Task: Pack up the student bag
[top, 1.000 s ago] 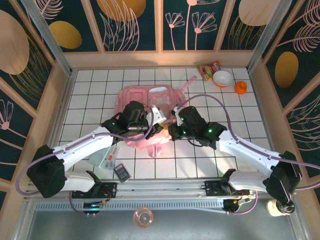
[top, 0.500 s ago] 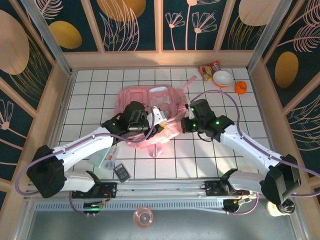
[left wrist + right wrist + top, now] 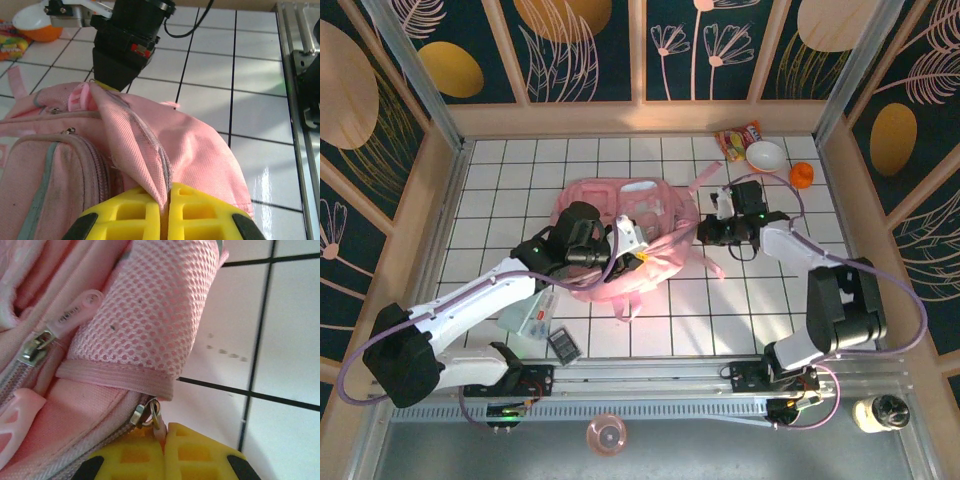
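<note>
Top external view: student bag (image 3: 665, 250) lies mid tabletop (image 3: 510, 170), btwn both arms. Left gripper (image 3: 168, 200) is pressed together on a fold of bag fabric. Right gripper (image 3: 164, 437) pinches the zip pull (image 3: 152, 415) at the bag's right side. Best approach, I judge: keep fold taut w/ left, draw zip along its track slowly, no yanking. Bag is soft pink and crumpled, w/ a mesh pocket (image 3: 155, 315).

Left arm (image 3: 485, 292) covers part of student bag (image 3: 592, 195).
</note>
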### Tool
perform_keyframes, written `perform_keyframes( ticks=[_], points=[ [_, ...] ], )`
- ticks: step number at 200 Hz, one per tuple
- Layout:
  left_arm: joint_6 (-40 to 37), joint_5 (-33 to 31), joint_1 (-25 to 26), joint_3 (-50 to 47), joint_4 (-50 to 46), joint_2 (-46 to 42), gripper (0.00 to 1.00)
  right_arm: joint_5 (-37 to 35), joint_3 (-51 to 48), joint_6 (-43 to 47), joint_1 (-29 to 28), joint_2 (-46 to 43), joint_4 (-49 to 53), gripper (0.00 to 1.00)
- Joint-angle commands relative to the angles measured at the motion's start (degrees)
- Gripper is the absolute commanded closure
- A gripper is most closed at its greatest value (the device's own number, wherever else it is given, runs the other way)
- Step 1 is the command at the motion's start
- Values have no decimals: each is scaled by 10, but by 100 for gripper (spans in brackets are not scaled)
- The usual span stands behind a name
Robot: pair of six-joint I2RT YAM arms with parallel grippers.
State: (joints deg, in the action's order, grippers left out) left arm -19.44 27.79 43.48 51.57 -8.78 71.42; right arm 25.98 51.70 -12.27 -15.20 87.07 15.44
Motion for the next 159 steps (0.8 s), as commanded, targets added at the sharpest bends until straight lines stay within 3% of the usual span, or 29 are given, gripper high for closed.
perform_keyframes(
  ticks=[1,16,35,40,54,63,90,111,126,159],
  points=[
    [-31,90,8,21,24,-65,100,-74,28,-7,45,38,-81,100],
    [-42,43,8,8,32,-61,100,-69,26,-7,45,21,-81,100],
    [-52,0,8,-4,63,-48,97,-83,8,-3,45,-31,-67,72],
    [-52,-5,8,-4,72,-43,89,-86,3,0,46,-46,-59,66],
    [-42,-9,8,4,93,-29,55,-90,-6,4,48,-87,-28,48],
    [-24,-17,8,10,106,-23,40,-91,-8,8,49,-112,-6,42],
    [15,-57,6,19,105,-15,25,-89,-14,4,48,-176,48,40],
    [70,-141,-8,1,104,-13,17,-66,-26,-31,39,-207,63,41],
    [151,-202,-44,-15,97,0,15,-48,-40,-67,19,-219,65,42],
    [344,-262,-137,-88,110,8,15,-51,-97,-186,-74,-217,7,44]
  ],
)
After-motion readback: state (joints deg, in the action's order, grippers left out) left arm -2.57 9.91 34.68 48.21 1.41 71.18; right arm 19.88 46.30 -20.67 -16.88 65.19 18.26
